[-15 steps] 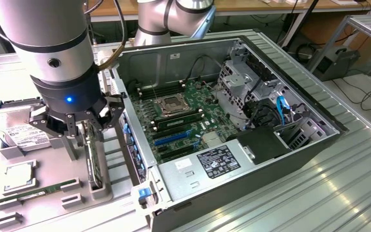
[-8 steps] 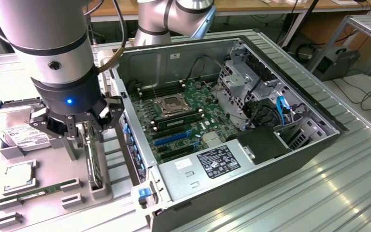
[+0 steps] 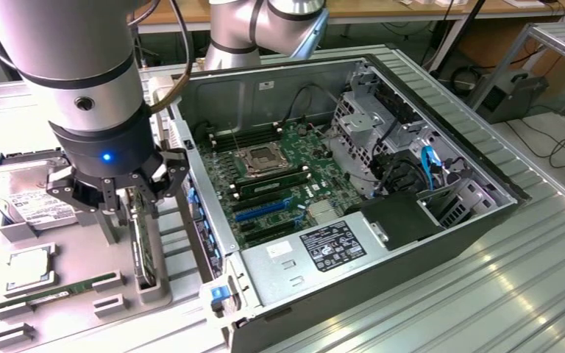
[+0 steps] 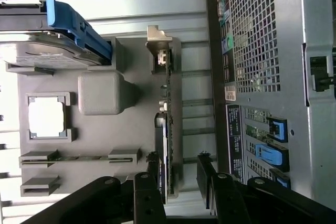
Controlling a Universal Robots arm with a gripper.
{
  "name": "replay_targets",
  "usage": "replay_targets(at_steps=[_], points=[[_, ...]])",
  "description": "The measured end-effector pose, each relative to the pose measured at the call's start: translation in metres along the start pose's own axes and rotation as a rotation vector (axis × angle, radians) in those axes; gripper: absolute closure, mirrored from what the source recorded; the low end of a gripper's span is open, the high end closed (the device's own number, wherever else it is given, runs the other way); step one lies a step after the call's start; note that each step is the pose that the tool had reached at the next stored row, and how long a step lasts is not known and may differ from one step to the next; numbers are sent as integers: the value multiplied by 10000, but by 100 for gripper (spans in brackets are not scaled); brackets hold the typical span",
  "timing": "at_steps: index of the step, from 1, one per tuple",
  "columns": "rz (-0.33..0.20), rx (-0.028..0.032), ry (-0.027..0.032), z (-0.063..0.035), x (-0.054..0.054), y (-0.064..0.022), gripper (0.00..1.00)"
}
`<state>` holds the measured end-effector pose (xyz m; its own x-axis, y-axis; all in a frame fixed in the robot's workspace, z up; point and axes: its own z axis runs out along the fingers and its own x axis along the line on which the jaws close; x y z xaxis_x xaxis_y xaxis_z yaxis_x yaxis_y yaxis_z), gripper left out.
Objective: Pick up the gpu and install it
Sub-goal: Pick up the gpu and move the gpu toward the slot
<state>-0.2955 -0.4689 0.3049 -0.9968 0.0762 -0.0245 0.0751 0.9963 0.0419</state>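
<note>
Gpu on edge, long axis along case side — end effector open, astride it

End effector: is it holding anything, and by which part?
Nothing held: the open end effector straddles the upright gpu, a finger on either side.

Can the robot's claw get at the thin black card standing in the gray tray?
Probably yes. The gripper sits right above the gpu, jaws open to either side of its edge, with nothing in the way. The computer case stands close by but looks clear.
</note>
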Motion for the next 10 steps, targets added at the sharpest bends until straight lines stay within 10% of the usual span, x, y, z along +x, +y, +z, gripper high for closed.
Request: replay_targets(at_steps=[10], points=[[0,-1,0,34,1,-3,58]])
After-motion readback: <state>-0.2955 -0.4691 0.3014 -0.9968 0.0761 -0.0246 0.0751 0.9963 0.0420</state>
